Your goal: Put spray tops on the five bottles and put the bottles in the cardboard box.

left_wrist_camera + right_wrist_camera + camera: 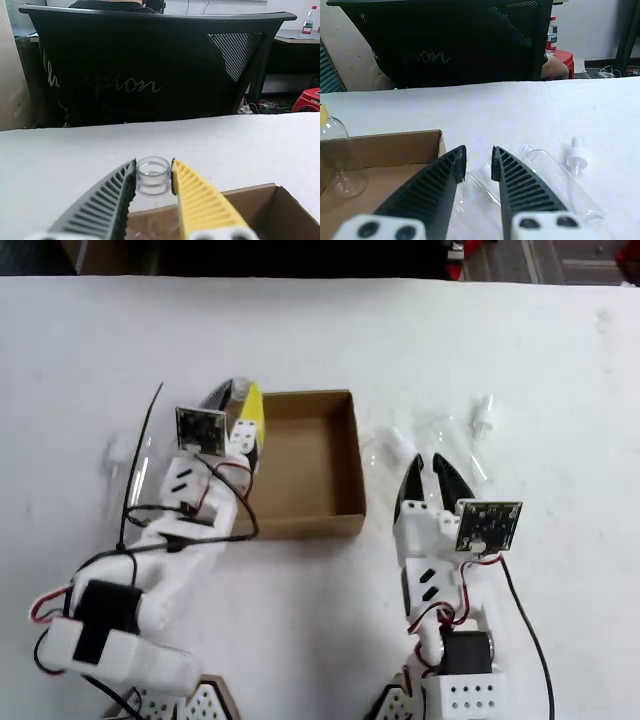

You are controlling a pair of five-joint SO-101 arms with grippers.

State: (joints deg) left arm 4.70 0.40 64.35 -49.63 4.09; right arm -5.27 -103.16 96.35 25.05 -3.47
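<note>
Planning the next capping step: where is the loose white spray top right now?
In the high view the spray top lies right of the cardboard box, beyond the open right claw, beside a lying clear bottle.

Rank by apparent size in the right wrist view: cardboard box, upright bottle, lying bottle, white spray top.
1. cardboard box.
2. lying bottle.
3. upright bottle.
4. white spray top.

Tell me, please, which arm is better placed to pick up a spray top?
Probably right: the right gripper is empty near the spray top; the left gripper is shut on a bottle.
</note>
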